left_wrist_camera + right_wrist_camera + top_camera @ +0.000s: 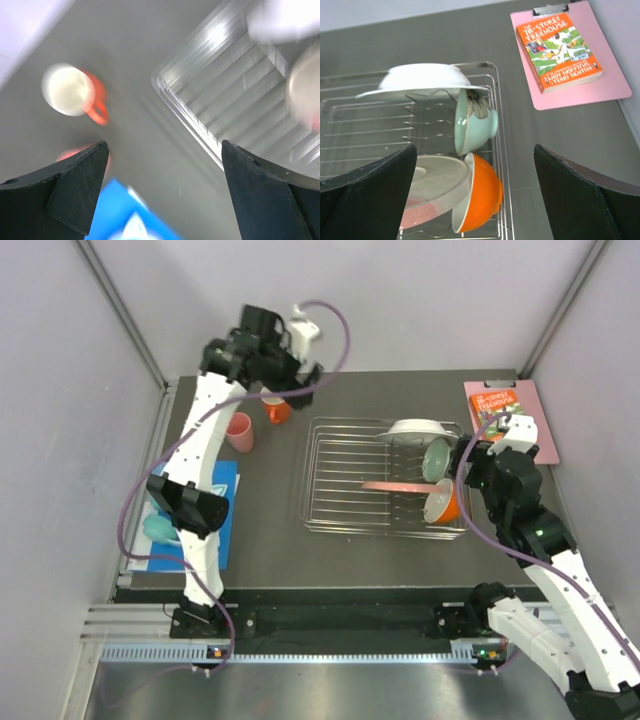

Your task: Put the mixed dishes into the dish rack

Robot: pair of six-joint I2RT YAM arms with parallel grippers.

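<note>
Racked at the right end of one dish rack [340, 472]: one pale white plate [425, 82], one pink-and-cream plate [437, 185], one mint-green bowl [476, 125], one orange bowl [481, 197]. Out on the worktop [270, 540], beyond the rack's left side: one pink cup [240, 431], one orange cup [277, 410]. Left end effector [164, 147] and right end effector [475, 150] both released, grasping nothing.

Dark table [270, 545]: dish rack [345, 485], orange cup [277, 410], pink cup [240, 432], blue book [228, 485], clipboard [546, 430]
</note>
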